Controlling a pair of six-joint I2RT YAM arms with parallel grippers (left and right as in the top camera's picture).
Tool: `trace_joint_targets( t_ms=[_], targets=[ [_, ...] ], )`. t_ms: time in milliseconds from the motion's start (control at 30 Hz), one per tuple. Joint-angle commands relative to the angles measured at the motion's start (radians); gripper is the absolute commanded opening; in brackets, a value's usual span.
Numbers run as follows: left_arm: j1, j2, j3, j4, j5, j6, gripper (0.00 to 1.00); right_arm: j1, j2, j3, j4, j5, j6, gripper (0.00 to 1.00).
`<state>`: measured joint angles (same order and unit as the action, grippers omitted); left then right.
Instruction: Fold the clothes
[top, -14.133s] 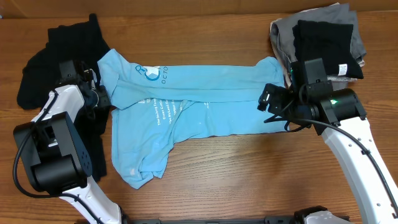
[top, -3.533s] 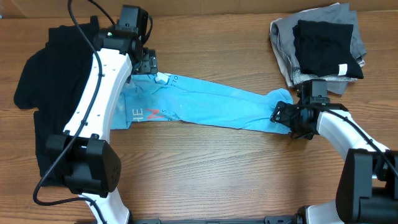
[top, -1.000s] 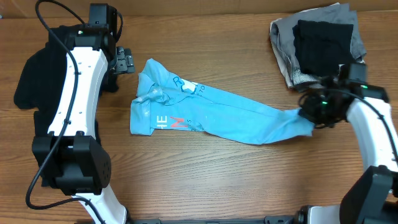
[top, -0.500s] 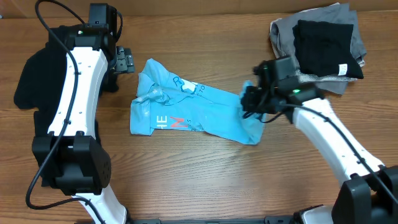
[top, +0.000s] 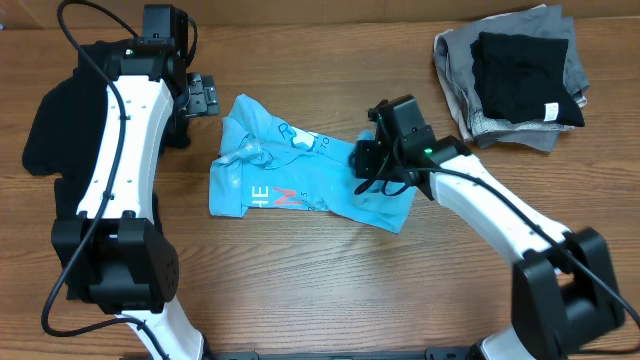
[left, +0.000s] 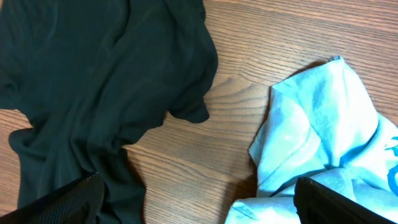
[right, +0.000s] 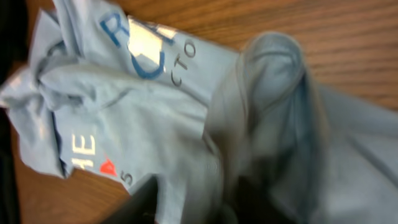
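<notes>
Starting from the front edge of the counter (top: 300, 300), which is bare wood.

Item: blue shirt (top: 290, 180), mid-counter, slightly left of centre. It is a rumpled band with its long axis running left to right, the left end wider and reaching toward the back edge, the right end dipping toward the front. Printed lettering faces up at the left end. A second ago this band reached far toward the right edge. Now its right end has been carried inward over the middle, so it looks about two-thirds as long. I take that as the crosswise fold in progress, not yet laid flat.

Item: right gripper (top: 367, 165), over the shirt's right end, jaws opening on a bunched fold of blue cloth.

Item: left gripper (top: 205, 95), toward the back-left, just clear of the shirt's back corner, jaws spread wide and holding nothing.

Item: black garment (top: 55, 120), unfolded, heaped along the left edge.

Item: folded stack (top: 520, 70), black on grey, at the back-right corner.
</notes>
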<state>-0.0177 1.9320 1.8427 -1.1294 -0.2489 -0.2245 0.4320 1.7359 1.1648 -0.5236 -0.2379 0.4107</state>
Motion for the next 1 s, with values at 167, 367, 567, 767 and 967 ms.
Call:
trace_joint_targets(
  t_ms=[167, 367, 567, 767, 967],
  targets=[
    [0.0, -0.015, 0.021, -0.013, 0.019, 0.023, 1.0, -0.003, -0.033, 0.053, -0.029, -0.133, -0.063, 0.87],
    [0.0, 0.004, -0.008, -0.02, 0.267, 0.198, 1.0, -0.076, -0.12, 0.138, -0.194, -0.039, -0.078, 1.0],
    [0.0, 0.093, -0.029, -0.027, 0.456, 0.378, 1.0, -0.219, -0.148, 0.159, -0.302, -0.009, -0.105, 1.0],
    [0.0, 0.217, -0.029, -0.041, 0.537, 0.475, 1.0, -0.299, -0.148, 0.158, -0.361, -0.009, -0.131, 1.0],
    [0.001, 0.324, -0.029, -0.021, 0.528, 0.536, 1.0, -0.303, -0.148, 0.158, -0.369, -0.01, -0.143, 1.0]
  ],
)
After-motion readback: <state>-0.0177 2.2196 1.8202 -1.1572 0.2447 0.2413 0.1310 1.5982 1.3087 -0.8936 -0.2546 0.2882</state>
